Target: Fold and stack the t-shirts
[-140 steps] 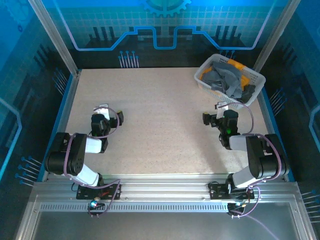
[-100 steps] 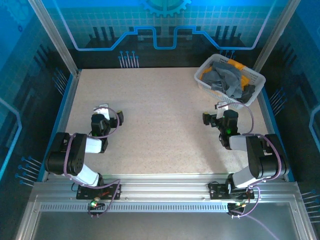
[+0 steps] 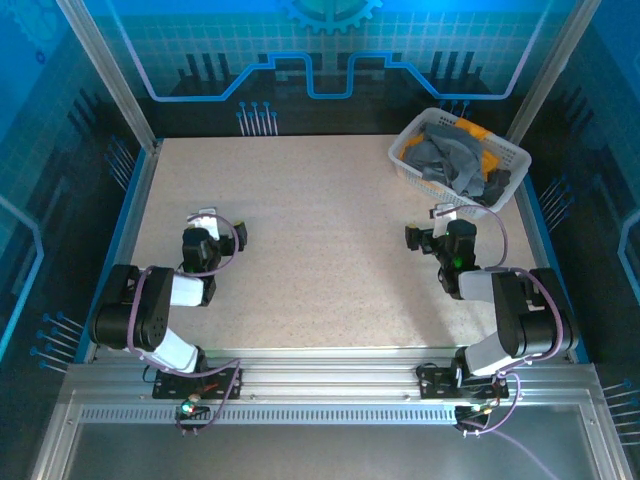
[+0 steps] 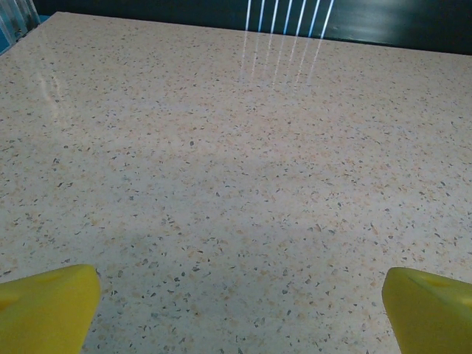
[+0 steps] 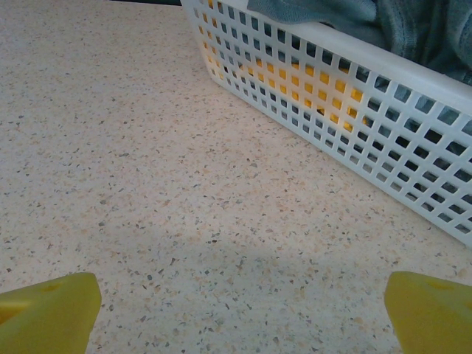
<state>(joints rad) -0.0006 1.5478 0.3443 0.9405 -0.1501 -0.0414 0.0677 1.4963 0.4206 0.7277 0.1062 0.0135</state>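
Observation:
The slate grey t-shirt lies crumpled in the white lattice basket at the back right, with bright orange-yellow t-shirts under and beside it. From the right wrist the grey t-shirt hangs over the basket's rim and orange-yellow cloth shows through the basket wall. My right gripper hovers low over the table just in front of the basket, open with nothing between its yellow fingertips. My left gripper sits at the table's left, open over bare speckled table.
The speckled table stretches wide between the two arms. Raised blue edges bound it left and right, and a dark back wall stands beyond the far edge.

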